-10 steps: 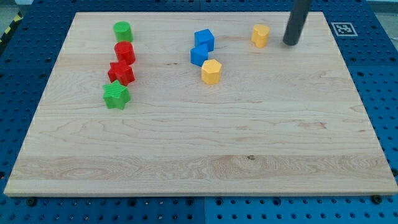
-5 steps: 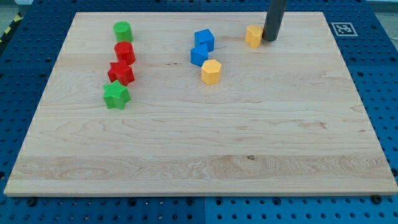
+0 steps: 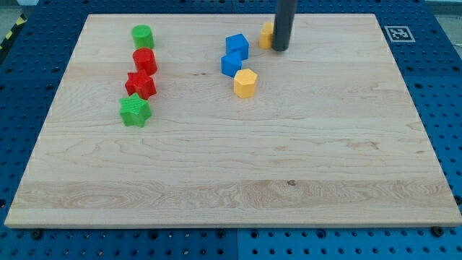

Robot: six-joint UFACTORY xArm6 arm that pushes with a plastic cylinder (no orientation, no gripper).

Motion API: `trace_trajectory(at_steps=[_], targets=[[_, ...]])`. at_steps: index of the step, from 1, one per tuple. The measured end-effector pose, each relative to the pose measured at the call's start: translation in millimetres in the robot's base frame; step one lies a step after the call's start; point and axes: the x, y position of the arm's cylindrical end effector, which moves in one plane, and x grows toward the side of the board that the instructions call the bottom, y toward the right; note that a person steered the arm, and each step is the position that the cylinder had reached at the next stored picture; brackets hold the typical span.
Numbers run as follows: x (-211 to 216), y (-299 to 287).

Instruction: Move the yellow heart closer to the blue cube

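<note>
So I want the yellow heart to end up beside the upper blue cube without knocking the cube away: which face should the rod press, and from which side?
Press the yellow heart's right-hand face, coming from the view's right. My tip is already there, and the blue cube sits left and slightly lower, so push leftward and a touch downward.

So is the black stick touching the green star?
No, my tip sits at the view's top beside a yellow block, far from the green star.

Bright, even light; faint, soft shadows.

A pale wooden board [image 3: 231,166] lies on a blue pegboard table [image 3: 440,87]. A black-and-white marker [image 3: 398,33] sits beside the board's top right corner.
</note>
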Motion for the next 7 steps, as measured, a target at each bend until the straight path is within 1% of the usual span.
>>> trace_trajectory(at_steps=[1, 2, 3, 4, 5, 7], targets=[[-11, -7], [11, 19], [4, 36], [-27, 34], [-34, 28], [-40, -15]])
